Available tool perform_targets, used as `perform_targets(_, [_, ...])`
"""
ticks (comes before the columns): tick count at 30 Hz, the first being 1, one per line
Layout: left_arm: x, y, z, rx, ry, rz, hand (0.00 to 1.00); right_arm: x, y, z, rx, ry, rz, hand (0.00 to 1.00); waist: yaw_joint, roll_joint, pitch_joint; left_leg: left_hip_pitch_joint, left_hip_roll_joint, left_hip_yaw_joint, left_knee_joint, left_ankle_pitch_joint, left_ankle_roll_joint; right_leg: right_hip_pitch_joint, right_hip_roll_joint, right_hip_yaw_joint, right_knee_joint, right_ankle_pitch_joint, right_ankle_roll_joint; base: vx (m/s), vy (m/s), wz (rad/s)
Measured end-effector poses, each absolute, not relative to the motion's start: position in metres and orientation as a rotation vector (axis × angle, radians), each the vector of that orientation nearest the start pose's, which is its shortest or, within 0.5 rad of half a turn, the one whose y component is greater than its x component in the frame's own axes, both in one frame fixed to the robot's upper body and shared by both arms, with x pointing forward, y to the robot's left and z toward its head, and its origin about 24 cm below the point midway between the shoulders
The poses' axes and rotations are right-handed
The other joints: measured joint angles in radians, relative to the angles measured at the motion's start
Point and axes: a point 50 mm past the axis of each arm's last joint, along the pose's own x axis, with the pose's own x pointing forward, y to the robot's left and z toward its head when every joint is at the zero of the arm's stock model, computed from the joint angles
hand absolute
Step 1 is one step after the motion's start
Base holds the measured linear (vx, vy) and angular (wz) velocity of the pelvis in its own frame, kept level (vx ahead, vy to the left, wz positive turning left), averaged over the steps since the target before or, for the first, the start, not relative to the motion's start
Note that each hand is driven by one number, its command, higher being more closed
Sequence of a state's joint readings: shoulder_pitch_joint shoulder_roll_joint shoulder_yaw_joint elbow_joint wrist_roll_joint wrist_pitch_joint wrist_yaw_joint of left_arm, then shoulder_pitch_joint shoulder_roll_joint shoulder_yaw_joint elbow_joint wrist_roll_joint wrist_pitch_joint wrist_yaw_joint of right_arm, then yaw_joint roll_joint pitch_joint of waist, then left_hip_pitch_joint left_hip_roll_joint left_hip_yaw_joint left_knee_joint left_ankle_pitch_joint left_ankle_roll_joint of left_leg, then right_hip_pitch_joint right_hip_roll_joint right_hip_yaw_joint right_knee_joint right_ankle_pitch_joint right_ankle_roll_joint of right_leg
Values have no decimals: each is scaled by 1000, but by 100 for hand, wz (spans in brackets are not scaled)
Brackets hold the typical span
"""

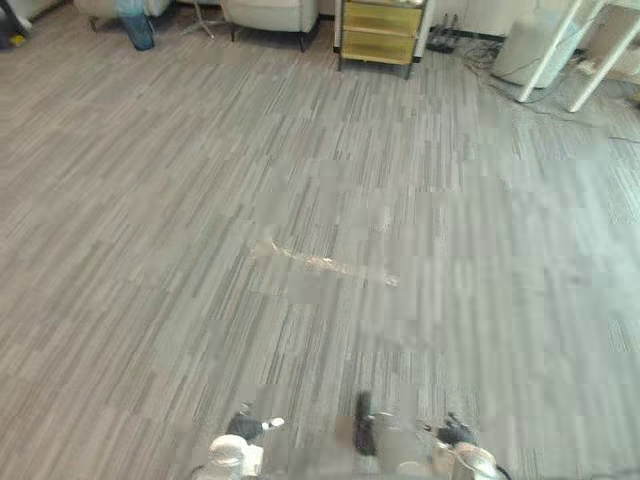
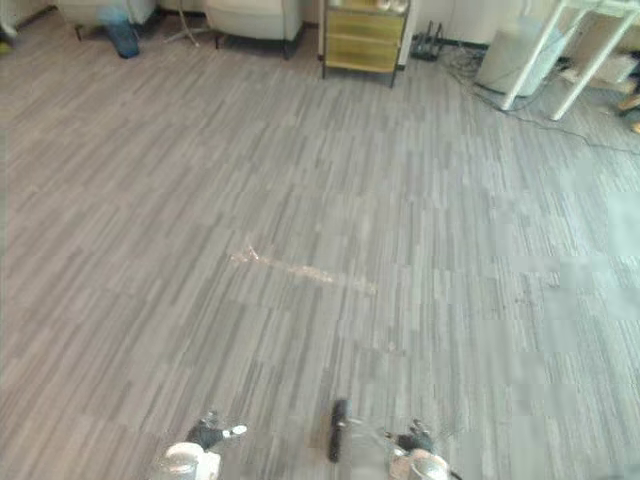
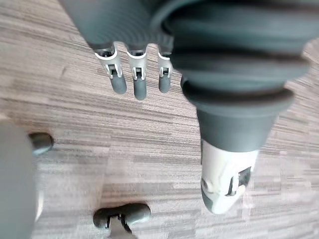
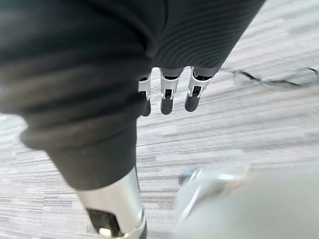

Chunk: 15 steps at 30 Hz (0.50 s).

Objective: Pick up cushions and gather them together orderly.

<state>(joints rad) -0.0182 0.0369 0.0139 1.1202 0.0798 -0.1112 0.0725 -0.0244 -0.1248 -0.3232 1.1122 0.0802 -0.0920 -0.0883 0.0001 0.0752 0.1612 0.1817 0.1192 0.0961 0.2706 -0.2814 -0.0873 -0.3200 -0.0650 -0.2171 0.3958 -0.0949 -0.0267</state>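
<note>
L hand (image 3: pixel 138 82): fingers straight, pointing down at the carpet (image 1: pixel 180 200), thumb (image 3: pixel 224 181) set apart from them. Nothing held, no contact w/ floor.

R hand (image 4: pixel 169 97): same posture. Fingers straight and relaxed above the carpet, thumb (image 4: pixel 115 209) apart, palm empty.

Cushions: cannot tell where they lie from these views.

Scene from head cam: grey striped carpet across near and mid ground. Pale scuff mark (image 1: pixel 325 263) approx. centre, running left-far to right-near.

Far edge, left to right:
- blue object (image 1: pixel 137 25), too blurred to ID
- beige armchair (image 1: pixel 270 14)
- yellow drawer cabinet (image 1: pixel 380 32), just right of the armchair
- power strip w/ cords (image 1: pixel 441 40)
- white cylindrical unit (image 1: pixel 530 45), w/ slanted white frame legs (image 1: pixel 556 52) in front of it
</note>
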Motion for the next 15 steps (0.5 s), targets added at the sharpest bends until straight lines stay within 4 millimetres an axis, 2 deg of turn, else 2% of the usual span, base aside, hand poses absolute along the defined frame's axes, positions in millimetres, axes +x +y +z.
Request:
perform_targets(1, [130,164,-155,109,985,58,0,120,-240,-148,96,966,-497,0,-2,6,2,-46,13,-14,124,24,-9,33,-2,-15,1,-32,-3,630,-253,47])
perform_targets(2, [131,162,-155,80,985,80,0,113,-238,-150,102,982,-504,0,-8,10,4,-112,30,-31,309,86,-18,98,-5,-43,-19,-59,-5,510,-194,62])
perform_targets(3, [134,160,-153,49,963,102,0,110,-234,-150,113,978,-506,0,0,-1,14,-202,66,-23,547,179,-29,190,-1,-57,-62,-81,-11,496,-160,51])
perform_targets(4, [138,161,-150,43,939,113,0,109,-232,-151,114,977,-505,0,12,-4,19,-254,89,5,685,153,-14,258,6,-60,-94,-96,-17,374,-90,25])
perform_targets(6, [143,164,-147,41,907,125,0,114,-227,-150,124,961,-494,0,25,-16,18,-362,100,61,780,96,4,365,7,-62,-167,-112,-10,396,-90,0])
perform_targets(7, [145,165,-145,38,892,128,0,118,-224,-149,134,949,-490,0,35,-16,18,-419,99,91,743,66,25,400,7,-54,-203,-112,-10,427,-53,-24])
perform_targets(9, [149,166,-143,39,874,129,0,130,-224,-146,149,924,-490,0,57,-17,18,-491,64,115,539,42,33,450,-2,-30,-255,-111,6,373,29,-43])
perform_targets(10, [149,166,-143,40,871,130,0,136,-223,-145,162,916,-489,0,63,-19,15,-491,12,94,281,71,17,467,-14,-9,-279,-120,28,411,121,-52])
perform_targets(11, [147,167,-144,43,876,128,0,139,-223,-144,159,915,-483,0,65,-13,13,-482,-17,64,64,131,9,483,-18,11,-298,-137,46,422,162,-61])
perform_targets(12, [146,169,-144,46,882,130,0,143,-222,-144,154,913,-473,0,72,-11,15,-476,-28,43,-8,229,7,501,-21,32,-305,-156,59,487,228,-67])
perform_targets(13, [144,173,-145,67,891,126,0,141,-216,-146,150,929,-451,0,83,-33,7,-458,-58,52,-6,269,44,522,-39,71,-319,-168,73,538,197,-44])
perform_targets(14, [144,181,-145,93,892,126,0,139,-212,-147,156,939,-444,0,77,-64,-5,-482,-81,57,49,209,61,529,-67,78,-318,-168,79,673,194,-23])
perform_targets(15, [146,185,-144,95,891,132,0,133,-213,-150,157,956,-454,0,76,-70,-6,-502,-82,60,108,168,76,526,-75,92,-297,-168,81,670,167,-1])
